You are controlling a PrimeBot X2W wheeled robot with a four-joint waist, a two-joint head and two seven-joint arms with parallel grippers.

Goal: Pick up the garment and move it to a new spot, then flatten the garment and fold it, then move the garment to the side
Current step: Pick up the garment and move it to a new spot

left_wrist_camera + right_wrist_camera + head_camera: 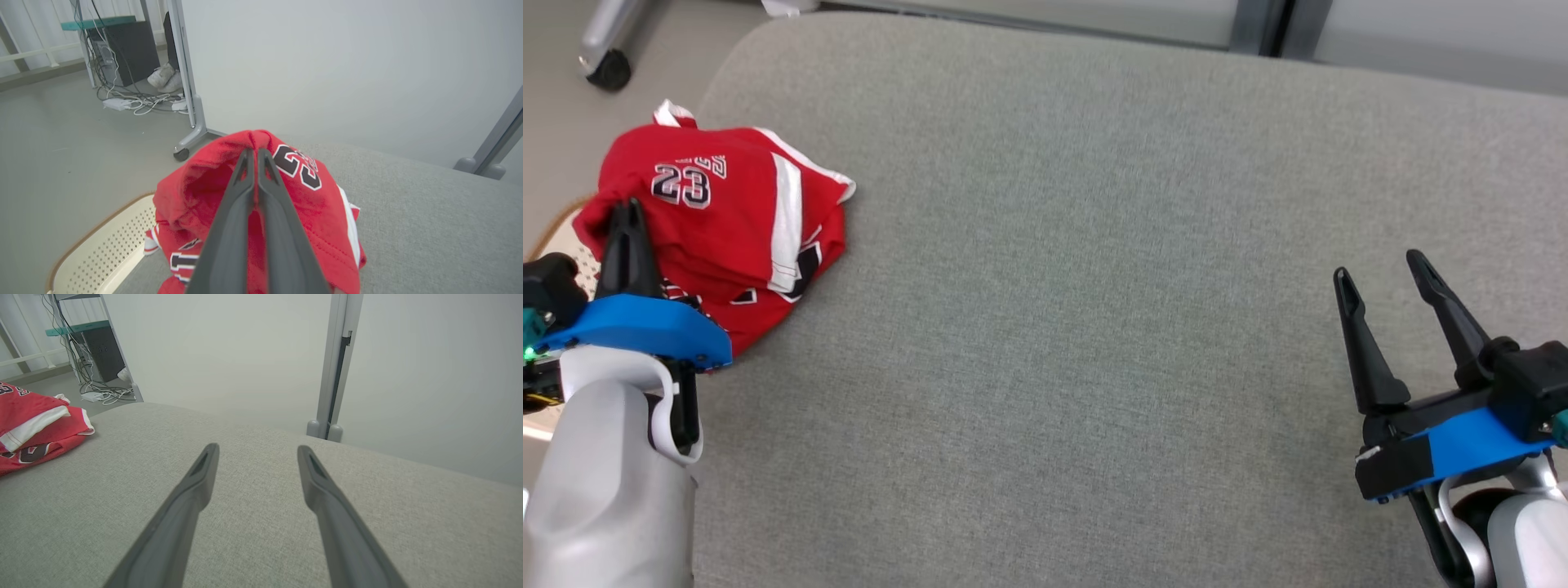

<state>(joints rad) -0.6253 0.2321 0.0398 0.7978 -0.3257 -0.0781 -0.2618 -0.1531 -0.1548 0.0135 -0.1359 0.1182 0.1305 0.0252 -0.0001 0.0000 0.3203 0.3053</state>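
Cloth gathered between shut fingers is the key fact: the left claw (627, 209) is clenched on a raised fold of the crumpled red basketball jersey with white trim and the number 23 (737, 214), pinching it up into a small peak in the left wrist view. The jersey sits at about 9 o'clock on the grey fabric-covered tabletop (1094, 310), right at its edge. Its lower part seems to spill over toward the cream perforated plastic basket (107, 245) beside the tabletop, though the forearm hides that corner in the head view. As a bunched heap it shows no clear long axis yet.

The right claw (1379, 267) is released, fingers spread wide, hovering over bare fabric at about 4 o'clock, well apart from the jersey, which lies toward its 9 to 10 o'clock.

The pick-up looks made and the carry is next. The open middle of the tabletop lies toward 3 o'clock from the left claw, so the left arm should do the hauling, with the right joining for flattening.
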